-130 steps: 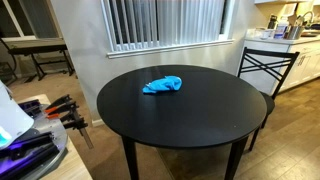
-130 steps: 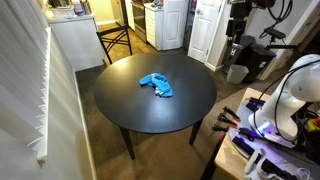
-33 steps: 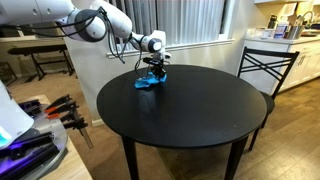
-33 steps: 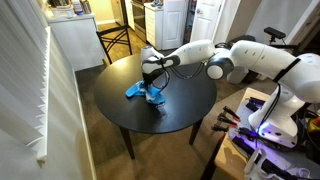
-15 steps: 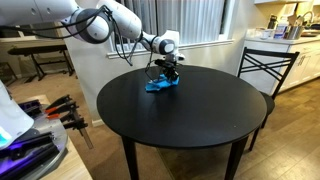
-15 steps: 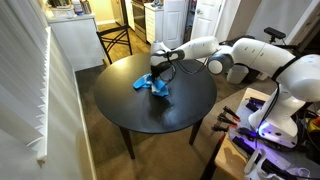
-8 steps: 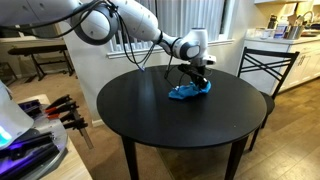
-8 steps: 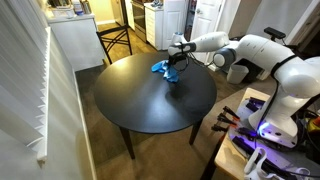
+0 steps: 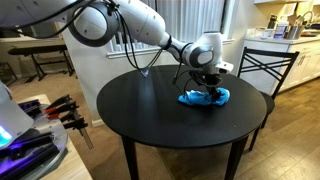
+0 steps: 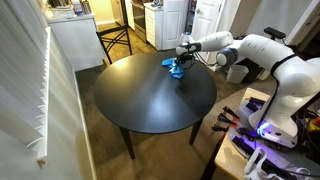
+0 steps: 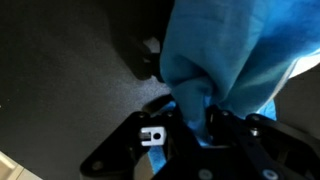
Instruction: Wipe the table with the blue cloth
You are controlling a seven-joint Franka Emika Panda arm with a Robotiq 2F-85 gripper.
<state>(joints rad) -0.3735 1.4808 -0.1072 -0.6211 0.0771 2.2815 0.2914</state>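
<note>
The blue cloth (image 9: 205,97) sits crumpled in a bright heap on the round black desk (image 9: 150,115), well off centre and close to its rim, one raised fold pinched between the jaws.

Exterior views sharing table (image 9: 150,110); wrist close-up

wrist view: cloth (image 11: 225,55) running off top+right edges, blurring | cloth covering pt of gripper (image 11: 205,122) | ext view: arm (image 9: 130,20) running off top-left edge

Vertical window blinds (image 9: 195,12), black metal chair (image 9: 270,52), brown floor (image 10: 95,140), white doors (image 10: 205,25) beyond
</note>
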